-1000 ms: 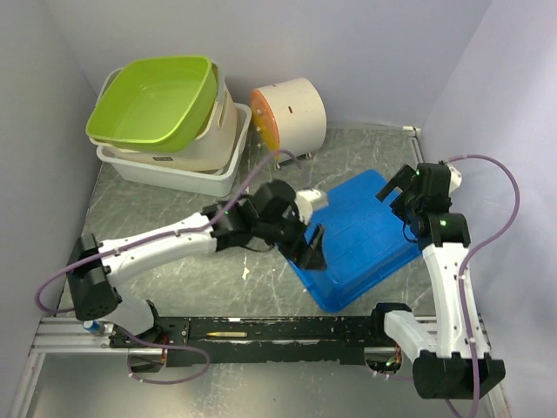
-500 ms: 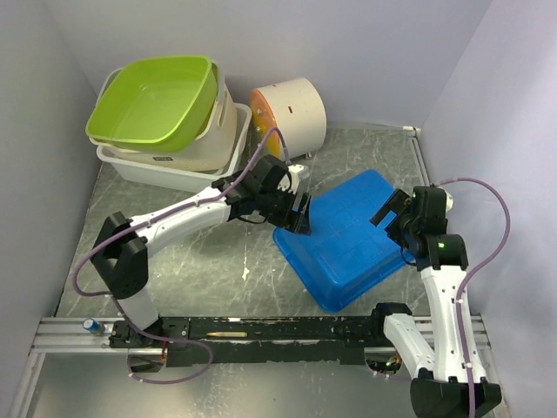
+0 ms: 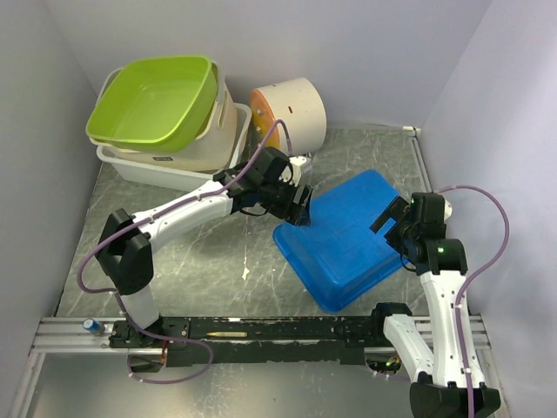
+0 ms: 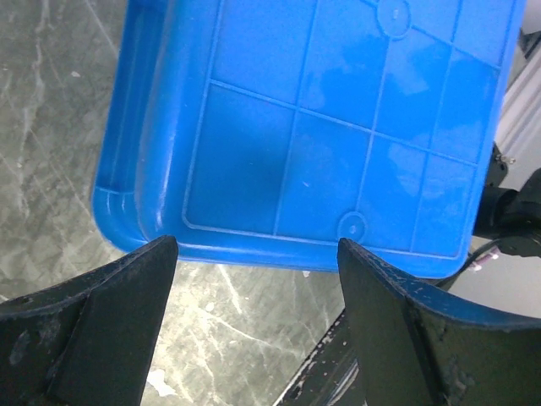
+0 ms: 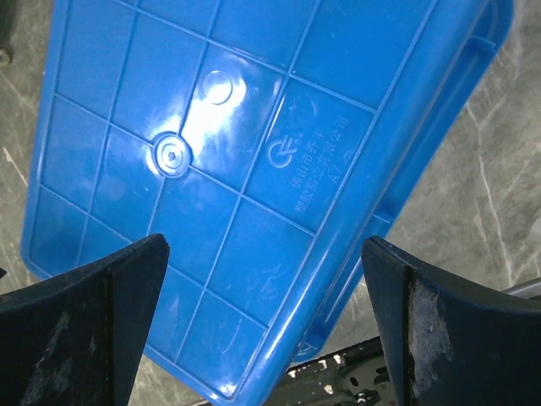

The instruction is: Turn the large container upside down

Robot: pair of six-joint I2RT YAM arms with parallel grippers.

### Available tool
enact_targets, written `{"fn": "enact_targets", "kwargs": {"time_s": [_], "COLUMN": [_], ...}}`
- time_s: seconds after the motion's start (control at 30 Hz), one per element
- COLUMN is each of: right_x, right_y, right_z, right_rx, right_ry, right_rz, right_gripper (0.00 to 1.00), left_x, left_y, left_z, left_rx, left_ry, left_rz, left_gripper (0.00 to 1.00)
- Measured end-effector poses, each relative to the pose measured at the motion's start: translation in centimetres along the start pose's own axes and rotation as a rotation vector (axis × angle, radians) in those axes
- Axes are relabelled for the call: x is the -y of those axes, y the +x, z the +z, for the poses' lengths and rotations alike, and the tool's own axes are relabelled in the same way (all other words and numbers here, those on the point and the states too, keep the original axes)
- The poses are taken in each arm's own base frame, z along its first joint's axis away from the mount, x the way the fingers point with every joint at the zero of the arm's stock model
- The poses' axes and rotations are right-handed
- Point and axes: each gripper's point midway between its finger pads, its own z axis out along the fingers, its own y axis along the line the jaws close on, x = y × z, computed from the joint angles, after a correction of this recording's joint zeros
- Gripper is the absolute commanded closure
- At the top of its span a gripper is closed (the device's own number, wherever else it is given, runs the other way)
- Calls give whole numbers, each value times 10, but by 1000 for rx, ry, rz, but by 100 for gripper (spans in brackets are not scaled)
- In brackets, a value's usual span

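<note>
The large blue container [image 3: 348,239] lies upside down on the grey table, its ribbed bottom facing up. It fills the left wrist view [image 4: 330,127] and the right wrist view [image 5: 245,169]. My left gripper [image 3: 298,207] is open and empty, hovering at the container's left corner, not touching it. My right gripper [image 3: 393,218] is open and empty above the container's right edge. In both wrist views the black jaws stand wide apart with only the container and table between them.
A green tub [image 3: 157,100] is stacked in cream and white tubs [image 3: 187,165] at the back left. A cream and orange cylinder [image 3: 287,111] lies at the back centre. Walls close in on the left, right and back. A black rail [image 3: 261,329] runs along the near edge.
My left gripper has come down and pulled back to the container's left corner. My right arm has dropped and drawn toward the near side. The container has settled flat.
</note>
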Motion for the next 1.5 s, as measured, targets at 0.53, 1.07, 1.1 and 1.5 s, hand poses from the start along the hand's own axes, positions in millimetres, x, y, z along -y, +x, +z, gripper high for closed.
{"fn": "enact_targets", "kwargs": {"time_s": [0.53,1.07,1.1,1.5], "right_x": [11,13,11,-9], "right_y": [14,44,44,-20], "right_z": [4,23,25,88], "right_rx": [-26,-100,-100,-30], "right_ry": [28,1,-10,40], "right_rz": [18,51,51,4], "right_gripper": [0,0,0,0], "left_x": [-19,-28,-27,-14], "left_y": [-4,9,10,28], "left_z": [9,39,38,42], "left_rx": [19,-84,-88,-80], "left_ry": [-70,-14,0,128], "left_rz": [99,100,97,5], "left_gripper": [11,13,13,14]}}
